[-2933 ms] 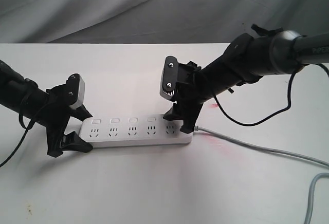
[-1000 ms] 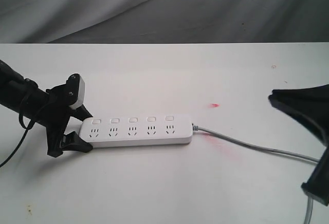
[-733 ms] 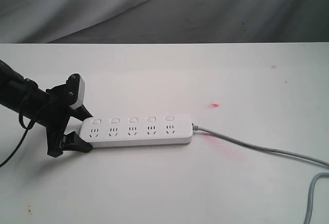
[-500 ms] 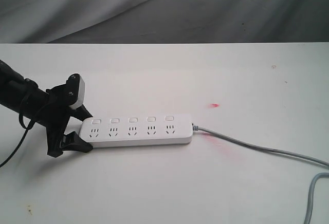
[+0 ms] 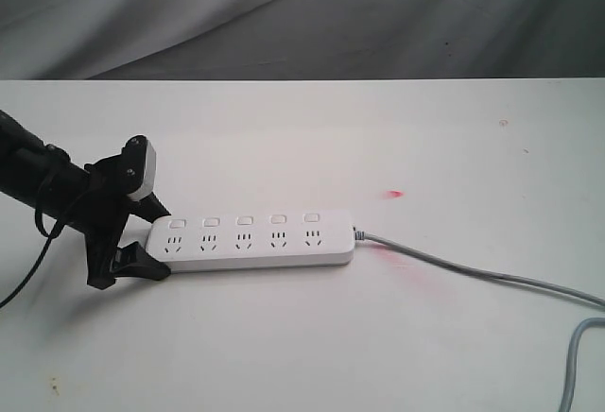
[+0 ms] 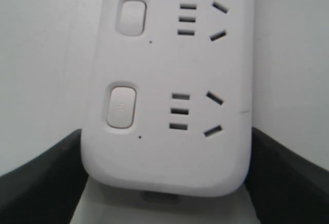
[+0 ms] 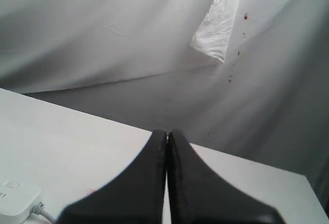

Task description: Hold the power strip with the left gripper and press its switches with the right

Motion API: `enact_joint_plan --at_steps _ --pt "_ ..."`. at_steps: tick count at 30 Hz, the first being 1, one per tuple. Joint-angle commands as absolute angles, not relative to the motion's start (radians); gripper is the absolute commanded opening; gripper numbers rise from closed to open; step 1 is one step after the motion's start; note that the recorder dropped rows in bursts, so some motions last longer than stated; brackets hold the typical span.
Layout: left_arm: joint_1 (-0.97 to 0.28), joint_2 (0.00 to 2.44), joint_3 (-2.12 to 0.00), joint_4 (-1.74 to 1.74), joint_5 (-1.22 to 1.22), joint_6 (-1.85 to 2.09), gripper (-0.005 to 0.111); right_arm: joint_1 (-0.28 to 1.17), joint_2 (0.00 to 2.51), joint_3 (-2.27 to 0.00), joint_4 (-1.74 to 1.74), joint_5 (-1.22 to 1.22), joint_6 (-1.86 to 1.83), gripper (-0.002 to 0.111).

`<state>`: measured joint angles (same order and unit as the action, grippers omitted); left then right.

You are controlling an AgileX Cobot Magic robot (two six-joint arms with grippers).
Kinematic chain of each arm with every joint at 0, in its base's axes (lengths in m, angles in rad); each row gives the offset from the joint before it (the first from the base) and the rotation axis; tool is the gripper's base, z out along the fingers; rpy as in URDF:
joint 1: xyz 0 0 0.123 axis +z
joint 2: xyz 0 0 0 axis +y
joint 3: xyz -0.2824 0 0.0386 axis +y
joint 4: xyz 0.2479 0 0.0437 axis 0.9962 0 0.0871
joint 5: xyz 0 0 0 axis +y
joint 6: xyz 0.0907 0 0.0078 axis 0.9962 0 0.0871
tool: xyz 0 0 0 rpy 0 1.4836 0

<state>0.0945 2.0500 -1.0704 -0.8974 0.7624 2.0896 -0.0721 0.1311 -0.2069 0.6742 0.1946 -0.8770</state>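
White tabletop (image 5: pixel 284 355), bare along the near edge apart from a few tiny specks. At the near right, a grey cable (image 5: pixel 473 275), curling in from the frame's edge and running leftward across the table into the right end of the power strip (image 5: pixel 250 253). Just beside that junction, a faint pink smear (image 5: pixel 406 266) on the surface.

Strip lying flat and lengthwise across the left-middle of the table, sockets up, five in a row. Along its far edge, its switches (image 5: pixel 244 220): five small rounded-square buttons, one behind each socket, all untouched.

At the strip's left end, the left gripper (image 5: pixel 163 242), coming in from the left on a slim black arm, spread wide and clamped across that end. In the left wrist view, black fingers (image 6: pixel 41 183) pressed against both long sides of the rounded end, with two buttons and two socket groups in sight between them.

Farther back, a small red spot (image 5: pixel 394 193) on the table, apart from the strip.

In its own wrist view only, the right gripper (image 7: pixel 167 183): jaws pressed fully together, held above the table and well apart from the strip, aimed toward the backdrop.

Beyond the table's far edge, creased grey cloth (image 5: pixel 284 15) across the whole background.
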Motion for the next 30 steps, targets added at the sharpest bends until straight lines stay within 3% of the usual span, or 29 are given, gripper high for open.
enact_joint_plan --at_steps 1,10,16,30 --pt "0.089 2.051 -1.076 -0.903 0.762 2.094 0.069 -0.079 0.129 -0.161 0.212 0.182 -0.328 0.000" --pt "0.089 2.051 -1.076 -0.903 0.762 2.094 0.069 -0.079 0.114 -0.020 0.133 0.034 -0.228 0.000" --pt "0.089 2.051 -1.076 -0.903 0.762 2.094 0.069 -0.079 0.002 0.000 0.133 0.115 -0.202 0.000" --pt "0.089 2.051 -1.076 -0.903 0.762 2.094 0.069 -0.079 0.000 0.000 0.141 0.184 -0.202 0.000"
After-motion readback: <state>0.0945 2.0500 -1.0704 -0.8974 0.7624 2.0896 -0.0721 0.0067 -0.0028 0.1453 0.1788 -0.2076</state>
